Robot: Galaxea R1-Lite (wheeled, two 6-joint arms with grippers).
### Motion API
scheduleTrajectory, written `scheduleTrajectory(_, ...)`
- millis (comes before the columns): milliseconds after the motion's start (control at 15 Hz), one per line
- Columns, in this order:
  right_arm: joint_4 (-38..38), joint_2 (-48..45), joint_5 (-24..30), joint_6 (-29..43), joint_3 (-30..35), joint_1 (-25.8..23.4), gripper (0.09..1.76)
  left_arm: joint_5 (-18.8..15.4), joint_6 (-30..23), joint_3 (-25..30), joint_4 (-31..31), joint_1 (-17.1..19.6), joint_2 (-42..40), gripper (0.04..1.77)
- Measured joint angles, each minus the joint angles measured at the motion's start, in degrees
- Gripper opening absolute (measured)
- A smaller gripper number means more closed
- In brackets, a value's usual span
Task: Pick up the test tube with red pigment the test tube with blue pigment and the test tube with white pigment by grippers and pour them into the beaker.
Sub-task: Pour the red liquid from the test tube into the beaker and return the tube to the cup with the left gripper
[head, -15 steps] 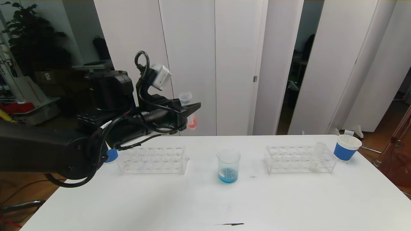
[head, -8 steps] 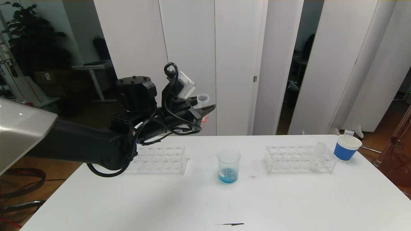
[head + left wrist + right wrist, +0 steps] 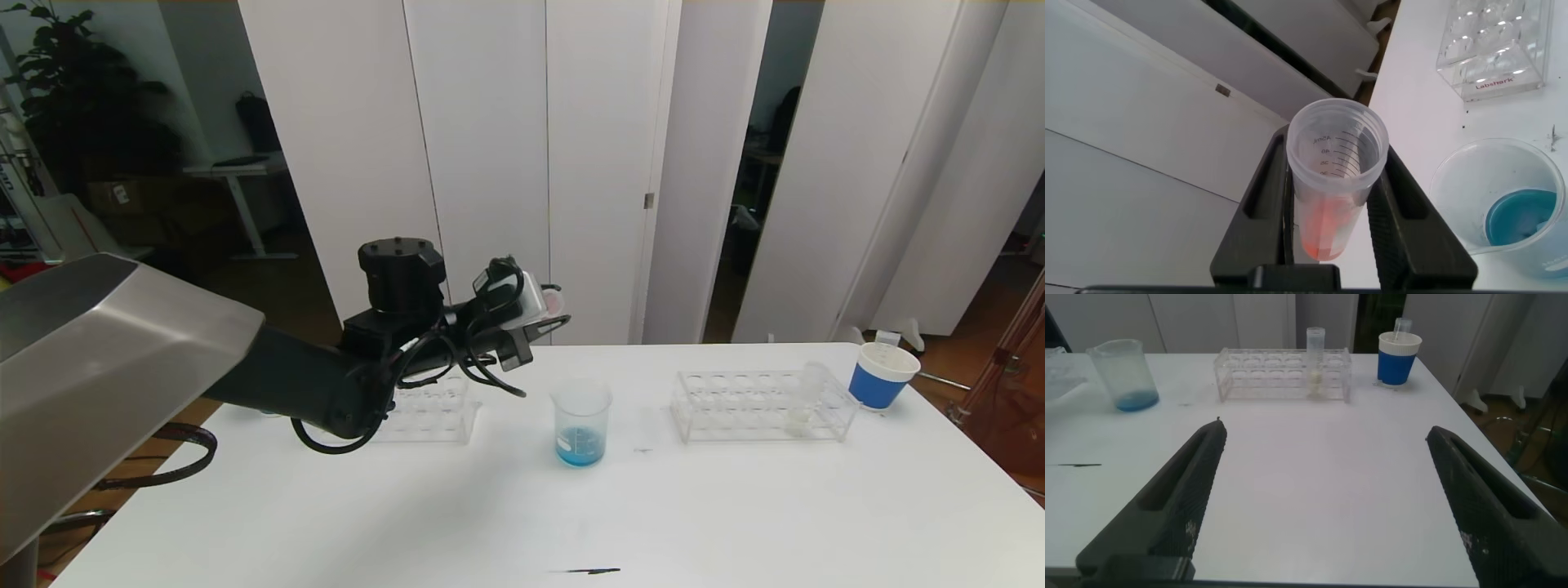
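**A:** Where do you see the beaker?

**B:** You find it on the table, near the middle, between the two racks. The left rack stands to its left, partly behind the left arm. The right rack stands to its right.

**A:** And what is above it?

**B:** The left gripper is in the air, behind the beaker and a little to its left. It holds the test tube with red pigment between its fingers.

**A:** What is in the right rack?

**B:** You see the test tube with white pigment upright near its right end. The paper cup stands just right of that rack, near the table's far right corner.
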Motion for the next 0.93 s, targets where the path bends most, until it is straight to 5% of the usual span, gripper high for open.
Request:
scheduleTrajectory(533,0.0,0.0,0.0,0.0,0.0,0.0,1.75,0.5,13.1,-0.6,-1.1,-1.7,4.2,0.60)
scheduleTrajectory(933,0.0,0.0,0.0,0.0,0.0,0.0,1.75,1.6,18.4,-4.4,-7.5,-2.4,8.8,0.60)
